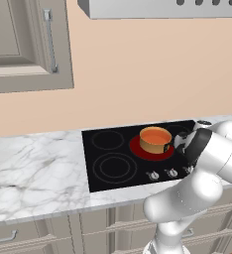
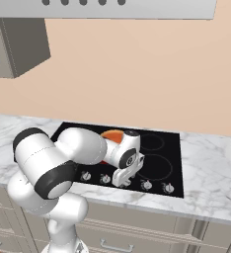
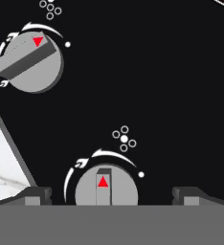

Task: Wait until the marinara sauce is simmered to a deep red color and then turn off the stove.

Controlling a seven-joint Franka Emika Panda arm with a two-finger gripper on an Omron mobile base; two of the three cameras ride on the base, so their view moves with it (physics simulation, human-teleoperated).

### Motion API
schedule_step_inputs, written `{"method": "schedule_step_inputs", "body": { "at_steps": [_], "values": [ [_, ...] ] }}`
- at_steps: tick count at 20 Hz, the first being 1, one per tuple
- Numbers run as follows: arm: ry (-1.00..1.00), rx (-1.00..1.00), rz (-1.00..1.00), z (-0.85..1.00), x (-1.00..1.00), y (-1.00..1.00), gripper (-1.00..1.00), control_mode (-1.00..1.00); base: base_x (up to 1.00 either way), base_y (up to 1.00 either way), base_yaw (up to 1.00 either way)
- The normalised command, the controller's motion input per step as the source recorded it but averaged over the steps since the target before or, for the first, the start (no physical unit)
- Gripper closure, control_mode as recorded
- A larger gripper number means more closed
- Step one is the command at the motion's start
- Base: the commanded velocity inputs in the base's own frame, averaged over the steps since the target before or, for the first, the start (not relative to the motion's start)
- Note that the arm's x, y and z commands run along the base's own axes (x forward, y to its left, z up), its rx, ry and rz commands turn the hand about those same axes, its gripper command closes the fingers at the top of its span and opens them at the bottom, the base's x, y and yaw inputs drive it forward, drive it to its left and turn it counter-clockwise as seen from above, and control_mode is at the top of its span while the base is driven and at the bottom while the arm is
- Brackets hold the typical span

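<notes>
The marinara sauce [image 1: 155, 134] is a flat orange disc in a small tan pot [image 1: 154, 144] on the stove [image 1: 113, 149], over a burner glowing red [image 1: 138, 149]. In the right base view the sauce [image 2: 112, 134] peeks out behind my arm. My gripper [image 2: 121, 181] hangs low over the stove's front row of silver knobs. In the hand view my gripper [image 3: 112, 196] is open, its fingertips [image 3: 37, 195] wide on either side of a knob [image 3: 106, 186] whose red mark points up. A second knob [image 3: 31, 62], up and to the left, has its bar turned aslant.
White marble counter [image 1: 33, 168] runs left of the black stove [image 2: 162, 163] and continues on its right [image 2: 211, 168]. A grey range hood [image 1: 162, 7] hangs overhead and a wall cabinet [image 1: 24, 44] is at upper left. Drawers line the counter front.
</notes>
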Motion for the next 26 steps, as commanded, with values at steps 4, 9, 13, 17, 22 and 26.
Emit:
{"method": "schedule_step_inputs", "body": {
  "at_steps": [4,9,13,17,22,26],
  "values": [
    [0.0,0.0,0.0,0.0,0.0,0.0,-1.0,-1.0,0.0,0.0,0.0],
    [0.0,0.0,0.0,0.0,0.0,0.0,-1.0,-1.0,0.0,0.0,0.0],
    [0.0,0.0,0.0,0.0,0.0,0.0,-1.0,-1.0,0.0,0.0,0.0],
    [0.0,0.0,0.0,0.0,0.0,0.0,-1.0,-1.0,0.0,0.0,0.0],
    [0.0,0.0,0.0,0.0,0.0,0.0,-1.0,-1.0,0.0,0.0,0.0],
    [0.0,0.0,0.0,0.0,0.0,0.0,-1.0,-1.0,0.0,0.0,0.0]
  ]
}}
